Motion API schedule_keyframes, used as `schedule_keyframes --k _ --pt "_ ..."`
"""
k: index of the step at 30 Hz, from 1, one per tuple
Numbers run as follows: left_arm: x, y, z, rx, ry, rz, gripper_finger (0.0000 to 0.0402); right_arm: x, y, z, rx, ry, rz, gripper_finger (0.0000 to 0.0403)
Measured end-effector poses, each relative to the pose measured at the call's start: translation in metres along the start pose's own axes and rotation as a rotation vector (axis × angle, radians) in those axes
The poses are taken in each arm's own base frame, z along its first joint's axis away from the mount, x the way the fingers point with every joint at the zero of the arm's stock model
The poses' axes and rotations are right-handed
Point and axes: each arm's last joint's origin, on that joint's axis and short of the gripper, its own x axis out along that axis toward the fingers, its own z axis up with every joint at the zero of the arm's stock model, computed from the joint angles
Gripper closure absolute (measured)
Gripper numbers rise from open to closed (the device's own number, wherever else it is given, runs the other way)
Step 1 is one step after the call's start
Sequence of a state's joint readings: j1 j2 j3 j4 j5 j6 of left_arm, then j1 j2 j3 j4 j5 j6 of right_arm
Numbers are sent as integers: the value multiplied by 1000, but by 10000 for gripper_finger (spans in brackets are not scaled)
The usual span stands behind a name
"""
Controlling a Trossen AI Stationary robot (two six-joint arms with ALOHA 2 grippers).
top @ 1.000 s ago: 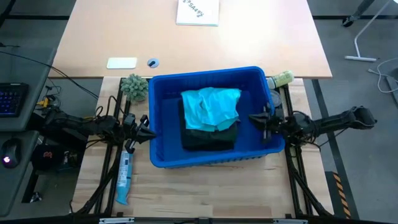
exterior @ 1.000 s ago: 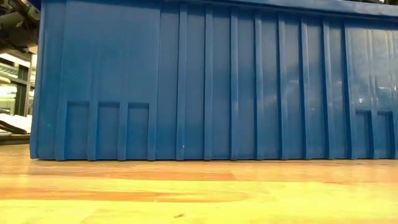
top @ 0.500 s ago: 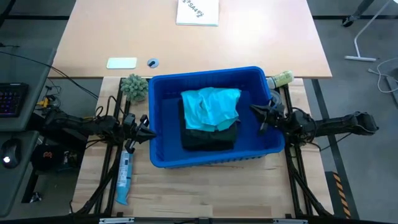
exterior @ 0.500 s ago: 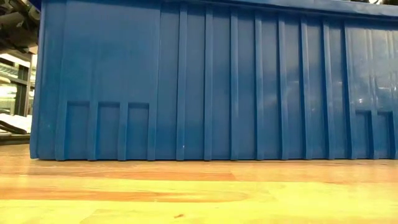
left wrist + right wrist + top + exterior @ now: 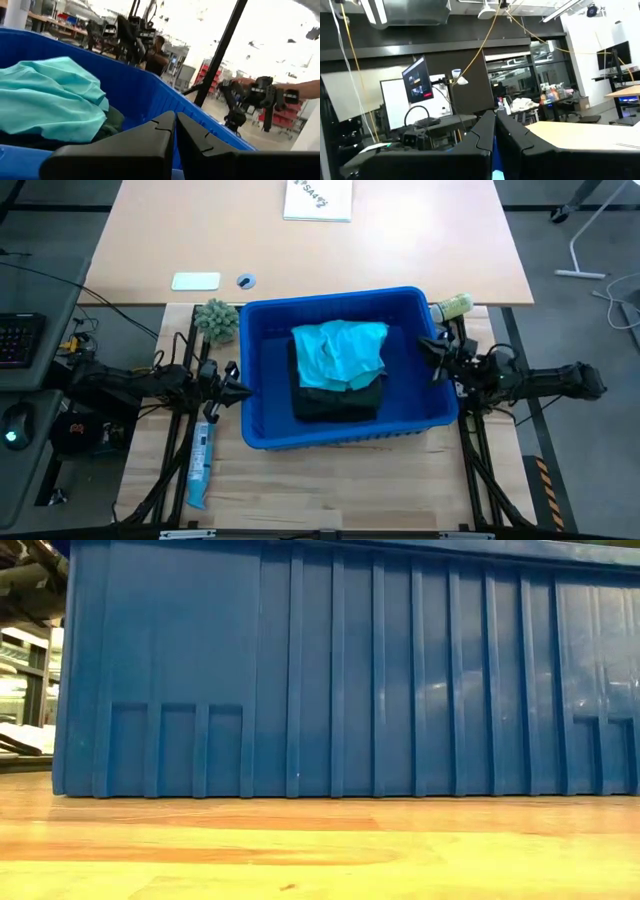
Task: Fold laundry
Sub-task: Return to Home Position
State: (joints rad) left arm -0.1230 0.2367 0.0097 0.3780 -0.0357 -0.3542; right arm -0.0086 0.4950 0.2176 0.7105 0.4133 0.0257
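since the laundry [image 5: 338, 370] lies stacked in the blue bin [image 5: 345, 437], folding looks done and parking the arms remains. left gripper [image 5: 240, 387] beside one bin wall and right gripper [image 5: 432, 350] at the opposite rim are pinched together, empty; next, both should draw clear.

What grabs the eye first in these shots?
The big blue bin stands mid-table, and its ribbed wall fills the low view. Inside it, a bright turquoise shirt lies on top of folded dark garments. The left gripper sits just outside the bin's left wall and the right gripper at its right rim, both shut and empty.
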Motion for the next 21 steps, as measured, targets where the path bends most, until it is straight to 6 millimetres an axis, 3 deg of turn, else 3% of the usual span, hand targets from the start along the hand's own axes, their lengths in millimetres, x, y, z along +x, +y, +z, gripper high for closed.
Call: schedule_keyframes --k 9,21 --pt "-7 -6 17 -9 -181 -57 401 -22 -10 10 -15 28 -6 403" --pt "-16 14 4 20 -32 137 401 -48 -29 17 -26 -64 -97 403"
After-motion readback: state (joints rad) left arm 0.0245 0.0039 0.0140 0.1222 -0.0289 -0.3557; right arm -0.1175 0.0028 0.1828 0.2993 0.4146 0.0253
